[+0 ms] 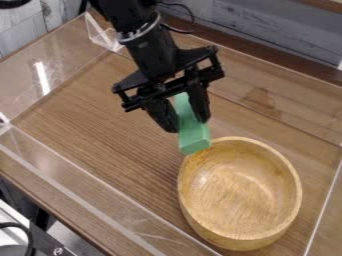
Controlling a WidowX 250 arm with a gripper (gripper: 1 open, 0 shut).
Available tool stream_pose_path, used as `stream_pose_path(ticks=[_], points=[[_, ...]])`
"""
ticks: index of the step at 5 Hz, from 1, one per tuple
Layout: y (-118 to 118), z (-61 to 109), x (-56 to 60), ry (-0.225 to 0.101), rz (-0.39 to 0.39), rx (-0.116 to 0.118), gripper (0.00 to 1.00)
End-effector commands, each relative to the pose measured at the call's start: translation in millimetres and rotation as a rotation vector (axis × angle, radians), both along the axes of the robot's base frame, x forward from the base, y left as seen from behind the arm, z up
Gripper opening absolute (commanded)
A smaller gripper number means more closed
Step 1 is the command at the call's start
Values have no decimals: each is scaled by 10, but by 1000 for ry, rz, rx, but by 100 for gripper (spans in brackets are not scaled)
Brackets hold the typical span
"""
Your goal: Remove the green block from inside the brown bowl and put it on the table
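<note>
The fingers (185, 104) pinch the green block (191, 131) near the middle, by the bowl (238, 237). It looks ready to move left, then go down onto the worktop (94, 140).

Your one camera looks steeply down at the table (94, 137), with the bowl (241, 195) close in the foreground.

The green block (190, 125) is a small, bright bar, long and smooth. It is up high, held at its top part — its low end hangs by the rim of the brown bowl (241, 194). The bowl is round and light brown — wide, with nothing in it — and sits flat on the table (100, 138), which is brown with wood lines.
</note>
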State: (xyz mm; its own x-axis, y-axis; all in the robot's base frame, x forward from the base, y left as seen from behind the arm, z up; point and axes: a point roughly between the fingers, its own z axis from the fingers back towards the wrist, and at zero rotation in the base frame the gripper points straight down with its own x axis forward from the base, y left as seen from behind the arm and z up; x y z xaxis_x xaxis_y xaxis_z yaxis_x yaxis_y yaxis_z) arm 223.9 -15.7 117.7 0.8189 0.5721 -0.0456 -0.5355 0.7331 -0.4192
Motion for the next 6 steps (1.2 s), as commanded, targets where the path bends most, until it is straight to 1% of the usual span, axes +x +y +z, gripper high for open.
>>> stream_pose_path(ticks=[1, 3, 6], points=[[24, 38, 34, -35, -5, -4, 0], [24, -7, 50, -45, -26, -16, 0], [25, -30, 64, -60, -71, -34, 0]])
